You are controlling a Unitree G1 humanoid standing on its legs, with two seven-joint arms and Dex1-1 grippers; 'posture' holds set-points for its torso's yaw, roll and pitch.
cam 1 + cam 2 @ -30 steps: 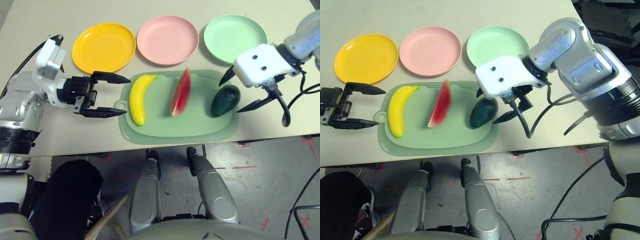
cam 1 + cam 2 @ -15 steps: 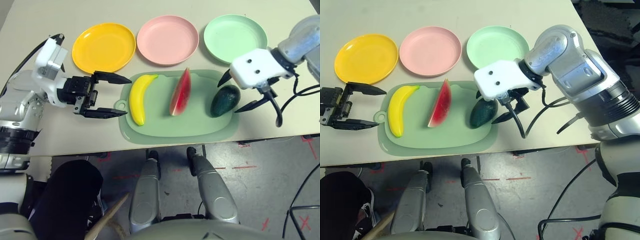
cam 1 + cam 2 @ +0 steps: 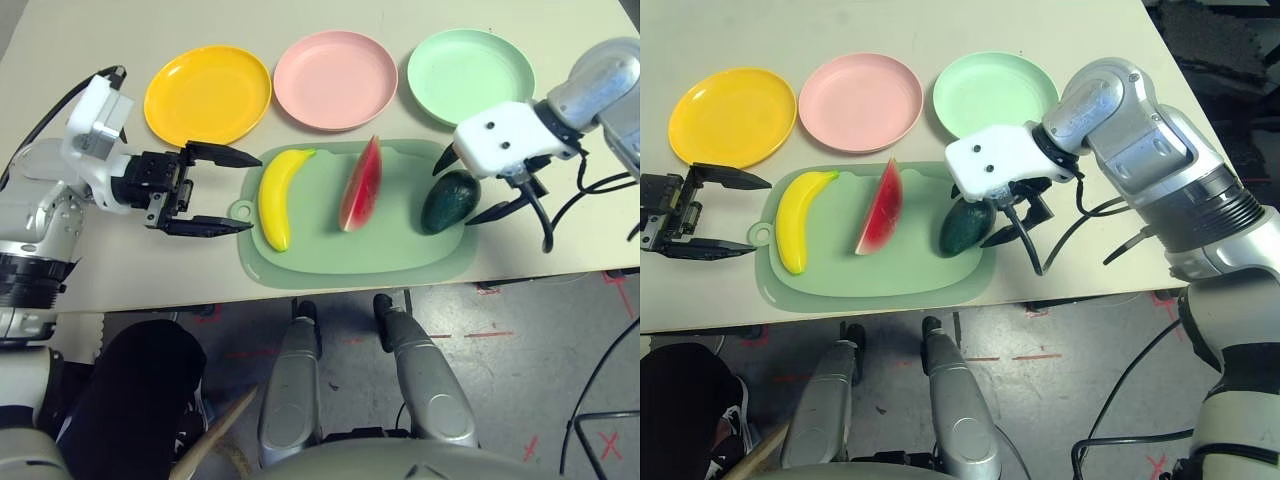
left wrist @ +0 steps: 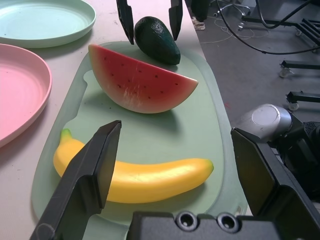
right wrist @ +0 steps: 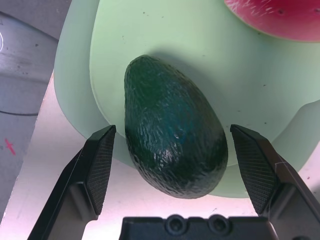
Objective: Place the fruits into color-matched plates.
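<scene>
Right wrist view: pebbly, dark oval avocado [image 5: 172, 145] lies on the smooth mat [image 3: 400, 255] between the right claw's [image 5: 177, 165] wide-spread, empty fingers. Three glossy fruits, three round plates; left claw [image 3: 215, 190] also gapes empty.

I am holding my left gripper [image 3: 222, 189] out at nine o'clock, its fingers spread wide and pointing level toward three o'clock, nothing between them. My left forearm is reaching in from the left edge. I am angling my right gripper [image 3: 468, 186] steeply downward at three o'clock, jaws gaping wide, one fingertip on either side, gripping nothing. My right arm is bending in from the right edge.
</scene>
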